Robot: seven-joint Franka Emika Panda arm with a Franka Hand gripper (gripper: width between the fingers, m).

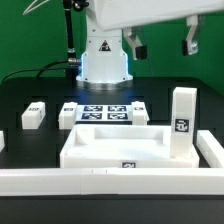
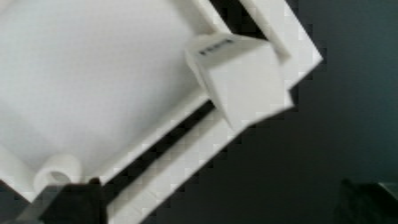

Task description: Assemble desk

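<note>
The black tabletop [image 1: 30, 85] is bounded at its near edge by a long low white border rail [image 1: 60, 183]. Just behind the rail, the desk panel [image 1: 100, 158], white with a raised rim, is laid flat, and a black-and-white tag is carried on its front wall. Behind the panel, in front of the robot's base, the marker board [image 1: 103, 112] is seen with its square tags.

One desk leg [image 1: 181, 120] is stood upright at the panel's corner on the exterior view's right, with a tag on its face. Whether it is seated in a socket cannot be told. Three loose legs are laid on the tabletop: one [image 1: 33, 115] towards the exterior view's left, one [image 1: 67, 113] just beside the marker board, and one [image 1: 140, 110] at the board's other side.

The gripper [image 1: 162, 42] is held high above the panel, its fingers spread wide with nothing between them.

Most labels are tag patterns, and no lettering can be read.
</note>
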